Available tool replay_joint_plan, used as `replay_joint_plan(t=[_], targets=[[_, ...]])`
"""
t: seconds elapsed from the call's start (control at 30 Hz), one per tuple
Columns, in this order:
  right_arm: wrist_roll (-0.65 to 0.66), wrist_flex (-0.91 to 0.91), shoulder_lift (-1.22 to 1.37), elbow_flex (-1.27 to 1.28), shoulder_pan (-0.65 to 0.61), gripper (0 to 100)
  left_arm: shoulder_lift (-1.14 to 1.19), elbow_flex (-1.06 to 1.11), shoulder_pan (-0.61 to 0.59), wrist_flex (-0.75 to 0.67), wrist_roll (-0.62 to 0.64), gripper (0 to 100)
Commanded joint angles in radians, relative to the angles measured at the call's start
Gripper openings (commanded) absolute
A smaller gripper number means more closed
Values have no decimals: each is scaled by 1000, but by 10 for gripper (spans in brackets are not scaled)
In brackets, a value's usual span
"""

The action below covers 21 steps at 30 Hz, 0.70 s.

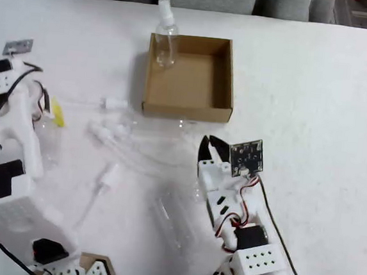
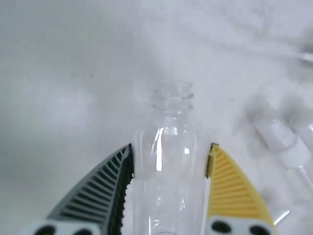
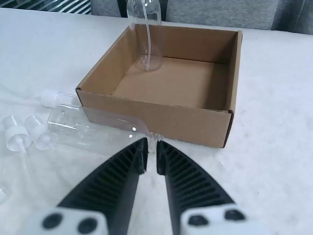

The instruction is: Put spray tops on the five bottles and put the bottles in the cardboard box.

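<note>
My left gripper is shut on a clear bottle with no top. Its open neck points away over the white table. In the high view this gripper is at the far left, with its yellow finger showing. My right gripper is slightly open, its black tips right at the neck of a clear bottle lying along the front wall of the cardboard box. I cannot tell whether they touch it. One bottle with a spray top stands in the far left corner of the box.
Loose spray tops with thin tubes lie between the arms, and another one is left of the box. A further clear bottle lies near the right arm's base. Two spray tops rest beside my left gripper.
</note>
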Motion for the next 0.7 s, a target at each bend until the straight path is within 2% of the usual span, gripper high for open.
replay_joint_plan(t=[0.0,0.2,0.33,0.5,0.67], targets=[[11,-18,-8,0,-7,15,-19,-172,22,112,3,114],[11,-18,-5,-2,-19,15,-21,-201,33,144,2,112],[11,-18,-4,0,-28,15,-50,-135,67,147,2,112],[11,-18,-4,0,-27,15,-277,68,131,91,3,112],[11,-18,-5,0,-24,15,-539,298,170,-64,9,116]])
